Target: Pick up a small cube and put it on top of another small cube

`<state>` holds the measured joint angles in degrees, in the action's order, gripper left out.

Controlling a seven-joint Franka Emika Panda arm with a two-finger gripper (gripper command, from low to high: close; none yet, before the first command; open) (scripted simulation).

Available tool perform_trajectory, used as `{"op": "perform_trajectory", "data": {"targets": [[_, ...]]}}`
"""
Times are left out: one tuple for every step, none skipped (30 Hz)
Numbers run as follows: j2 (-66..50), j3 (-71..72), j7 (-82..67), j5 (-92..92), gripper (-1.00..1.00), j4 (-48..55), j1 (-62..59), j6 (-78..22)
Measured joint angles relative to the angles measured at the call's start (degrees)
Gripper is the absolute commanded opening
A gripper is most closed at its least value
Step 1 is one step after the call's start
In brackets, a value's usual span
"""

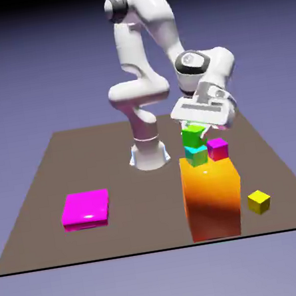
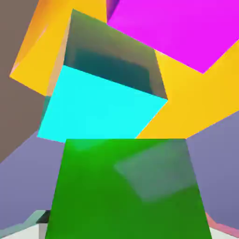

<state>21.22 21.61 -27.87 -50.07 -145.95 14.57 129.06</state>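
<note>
My gripper [image 1: 193,132] is shut on the small bright green cube [image 1: 192,135], which fills the bottom of the hand view [image 2: 126,191] and hides the fingertips. Directly under it is the small cyan cube [image 1: 194,151] [image 2: 100,109], resting on the top of the tall orange block [image 1: 212,198] near that top's far left part. In the exterior view the green cube is right over the cyan one. I cannot tell whether the two touch.
A small magenta cube [image 1: 217,148] [image 2: 177,28] sits on the orange block [image 2: 196,102] just right of the cyan cube. A yellow cube [image 1: 259,201] lies on the table at the exterior view's right, and a flat magenta block [image 1: 86,209] at its left.
</note>
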Motion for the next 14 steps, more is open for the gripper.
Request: {"op": "perform_trajectory", "data": {"targets": [[0.79,0.23,-2.21,2.15,-1.0,0.12,2.08,-0.55],[1.6,0.39,-4.47,4.33,-1.0,0.36,4.06,-1.13],[2.47,0.21,-6.97,6.66,-1.0,1.11,5.65,-1.9],[2.71,0.16,-7.67,7.31,-1.0,1.32,6.1,-2.11],[2.71,0.16,-7.67,7.31,-1.0,1.32,6.1,-2.11],[0.82,-0.15,-5.79,4.83,-1.0,0.87,5.06,-0.21],[-1.06,-0.46,-3.91,2.35,-1.0,0.42,4.03,1.69],[-2.95,-0.77,-2.02,-0.14,-1.0,-0.03,2.99,3.6],[-4.6,-1.04,-0.38,-2.31,1.0,-0.42,2.09,5.26],[-4.6,-1.04,-0.34,-2.36,1.0,-0.42,2.09,5.32],[-4.6,-1.04,-0.34,-2.36,1.0,-0.42,2.09,5.32],[-2.72,-0.73,-2.23,0.12,1.0,0.03,3.12,3.42],[-0.83,-0.42,-4.11,2.61,1.0,0.48,4.16,1.52],[1.06,-0.11,-6.0,5.1,1.0,0.93,5.19,-0.38]]}}
